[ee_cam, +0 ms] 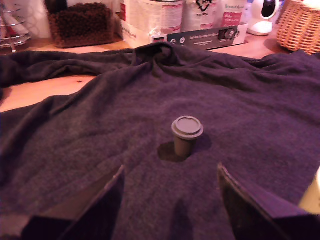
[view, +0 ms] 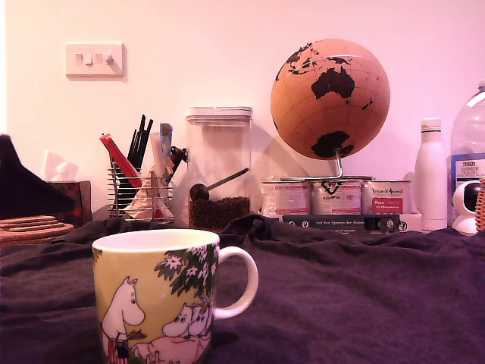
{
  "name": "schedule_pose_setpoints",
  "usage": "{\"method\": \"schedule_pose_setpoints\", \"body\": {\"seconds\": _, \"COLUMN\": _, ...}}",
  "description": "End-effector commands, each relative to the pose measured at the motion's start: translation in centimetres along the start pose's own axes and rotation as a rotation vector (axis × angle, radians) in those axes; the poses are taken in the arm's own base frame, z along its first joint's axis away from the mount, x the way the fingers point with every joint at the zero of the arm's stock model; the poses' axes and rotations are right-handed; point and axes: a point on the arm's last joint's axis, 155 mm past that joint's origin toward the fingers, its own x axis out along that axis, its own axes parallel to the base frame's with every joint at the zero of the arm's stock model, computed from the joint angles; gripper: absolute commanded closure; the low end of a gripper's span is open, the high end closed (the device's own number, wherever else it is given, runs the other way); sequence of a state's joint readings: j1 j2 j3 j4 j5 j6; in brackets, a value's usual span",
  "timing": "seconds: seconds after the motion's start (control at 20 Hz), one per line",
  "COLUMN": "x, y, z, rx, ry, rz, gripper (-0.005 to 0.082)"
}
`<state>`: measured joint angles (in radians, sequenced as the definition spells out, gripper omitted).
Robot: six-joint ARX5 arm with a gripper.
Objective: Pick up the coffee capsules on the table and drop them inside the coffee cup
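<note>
Wrist view shows one coffee capsule (ee_cam: pixel 187 135) standing upright, wide lid uppermost, on the table (ee_cam: pixel 75 145), a wrinkled dark purple cloth, near the centre of the frame. My gripper (ee_cam: pixel 170 200) is spread wide and holds nothing; both fingers (ee_cam: pixel 105 205) enter from the lower edge of the frame, and the capsule sits above and between them, apart from both, slightly nearer the right-hand one. Exterior view has the coffee cup (view: pixel 163 299) at lower left of the frame, upright, handle toward frame right; its inside is hidden, so I cannot tell whether any capsule is in it. Judged progress: this capsule is not yet picked up; grasp, carry and drop remain.
</note>
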<state>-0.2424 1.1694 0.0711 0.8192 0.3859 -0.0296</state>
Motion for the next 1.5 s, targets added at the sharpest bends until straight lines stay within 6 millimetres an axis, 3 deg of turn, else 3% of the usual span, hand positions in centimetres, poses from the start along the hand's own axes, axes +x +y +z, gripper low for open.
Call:
{"method": "schedule_pose_setpoints", "body": {"seconds": 0.0, "x": 0.3, "y": -0.2, "z": 0.2, "rx": 0.013, "ry": -0.016, "rz": -0.014, "gripper": 0.0231}}
{"method": "schedule_pose_setpoints", "body": {"seconds": 0.6, "x": 2.5, "y": -0.8, "z": -1.8, "rx": 0.012, "ry": -0.009, "rz": -0.096, "gripper": 0.0233}}
{"method": "schedule_pose_setpoints", "body": {"seconds": 0.9, "x": 4.6, "y": -1.9, "z": -2.2, "rx": 0.026, "ry": 0.011, "rz": -0.150, "gripper": 0.0234}}
{"method": "schedule_pose_setpoints", "body": {"seconds": 1.45, "x": 8.7, "y": -1.8, "z": -3.3, "rx": 0.063, "ry": 0.053, "rz": -0.203, "gripper": 0.0234}}
